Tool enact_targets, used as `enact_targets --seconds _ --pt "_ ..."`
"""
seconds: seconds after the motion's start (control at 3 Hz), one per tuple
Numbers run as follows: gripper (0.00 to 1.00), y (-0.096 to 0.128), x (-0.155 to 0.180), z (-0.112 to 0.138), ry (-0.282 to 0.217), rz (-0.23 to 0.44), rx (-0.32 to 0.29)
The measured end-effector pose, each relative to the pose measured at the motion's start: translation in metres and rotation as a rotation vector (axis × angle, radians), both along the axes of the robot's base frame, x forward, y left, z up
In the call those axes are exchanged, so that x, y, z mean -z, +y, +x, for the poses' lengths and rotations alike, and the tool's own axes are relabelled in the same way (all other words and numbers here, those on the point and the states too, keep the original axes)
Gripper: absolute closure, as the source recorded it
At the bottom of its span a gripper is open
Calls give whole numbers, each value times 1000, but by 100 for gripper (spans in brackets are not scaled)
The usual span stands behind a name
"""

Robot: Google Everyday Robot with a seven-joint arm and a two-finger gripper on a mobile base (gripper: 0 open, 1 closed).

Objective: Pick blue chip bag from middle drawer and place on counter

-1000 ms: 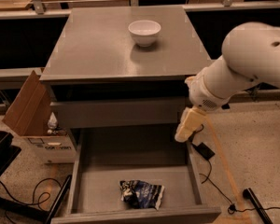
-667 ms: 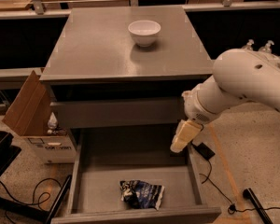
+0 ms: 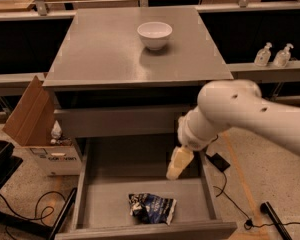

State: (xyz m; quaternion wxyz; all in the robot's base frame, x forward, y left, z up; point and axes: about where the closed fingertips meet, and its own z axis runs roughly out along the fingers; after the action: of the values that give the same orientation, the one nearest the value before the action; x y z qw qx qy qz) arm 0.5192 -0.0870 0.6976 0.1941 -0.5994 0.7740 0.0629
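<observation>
The blue chip bag (image 3: 152, 208) lies crumpled on the floor of the open middle drawer (image 3: 95, 204), near its front. The white arm reaches in from the right, and my gripper (image 3: 178, 165) hangs over the drawer's right rear part, above and to the right of the bag, not touching it. The grey counter (image 3: 105, 49) tops the cabinet, with a white bowl (image 3: 154, 34) standing on its far middle.
An open cardboard box (image 3: 32, 119) stands on the floor left of the cabinet. Two pump bottles (image 3: 272, 55) sit on a ledge at the right. Cables and a black plug (image 3: 220, 162) lie on the floor right of the drawer.
The arm has swung left and down, carrying the gripper from beside the cabinet's right edge to over the open drawer, closer to the bag.
</observation>
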Motion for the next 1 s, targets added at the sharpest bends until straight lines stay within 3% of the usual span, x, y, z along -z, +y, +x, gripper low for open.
enact_targets --seconds 0.33,1.0 --pt "0 29 70 -7 58 23 1" --pt "0 47 178 -18 131 24 43"
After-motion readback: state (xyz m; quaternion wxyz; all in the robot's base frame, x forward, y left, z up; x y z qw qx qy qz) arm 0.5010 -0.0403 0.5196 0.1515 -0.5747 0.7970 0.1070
